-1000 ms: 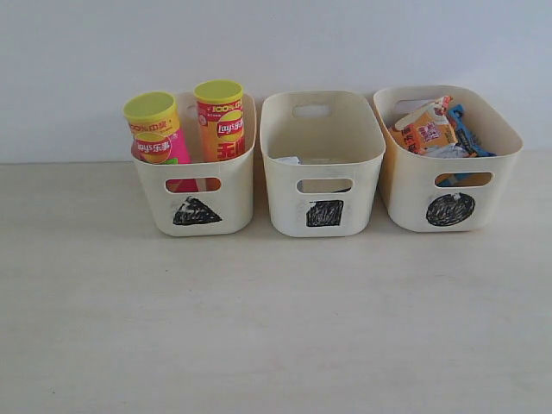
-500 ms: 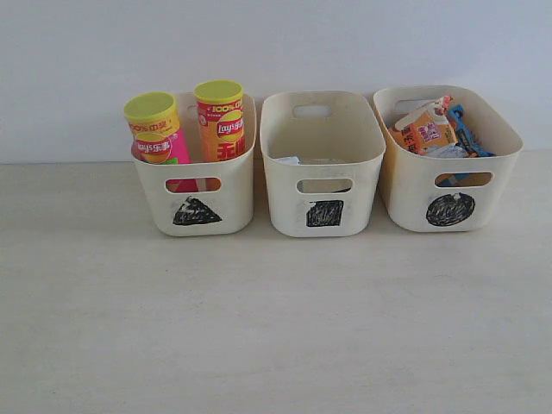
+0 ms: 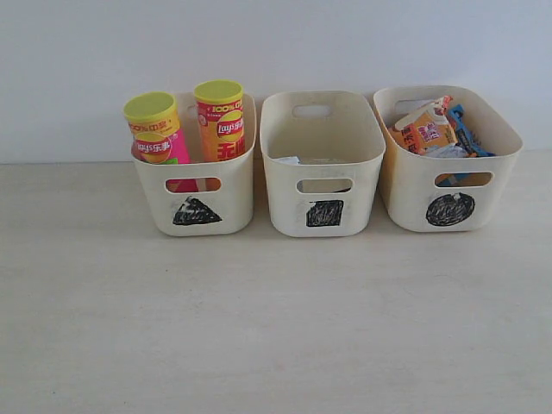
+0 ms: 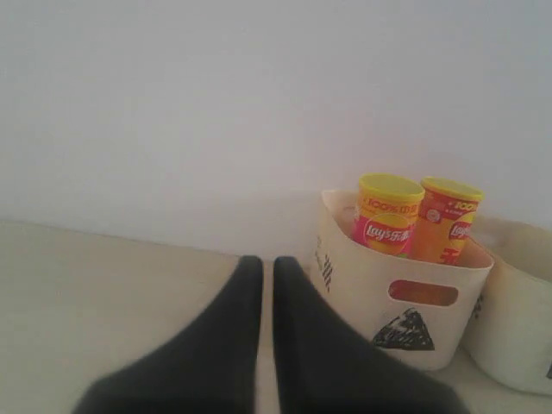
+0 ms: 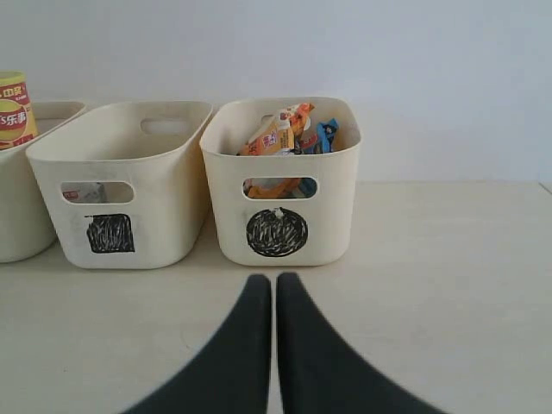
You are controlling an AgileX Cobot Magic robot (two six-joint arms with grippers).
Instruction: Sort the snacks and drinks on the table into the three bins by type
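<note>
Exterior view: pink chip can [image 3: 159,138] and yellow chip can [image 3: 220,116] stand in the cream plastic triangle bin [image 3: 194,203] at 10 o'clock, crinkly orange bag [image 3: 427,129] at 2 in the circle bin [image 3: 414,194]. Left wrist view: left pincer [image 4: 267,263] pressed together, empty. Right wrist view: right pincer [image 5: 272,280] too.

The left bin [image 3: 155,203], cream like the other two, bears a black scribbled triangle; the middle bin [image 3: 285,203] a black square; the right bin [image 3: 405,203] a black circle. The pink can [image 3: 177,148] and the yellow-and-red can [image 3: 220,125] have yellow lids. The orange bag [image 3: 427,131] shows white patches; the blue bag [image 3: 466,134], mostly hidden, seems plain blue.
</note>
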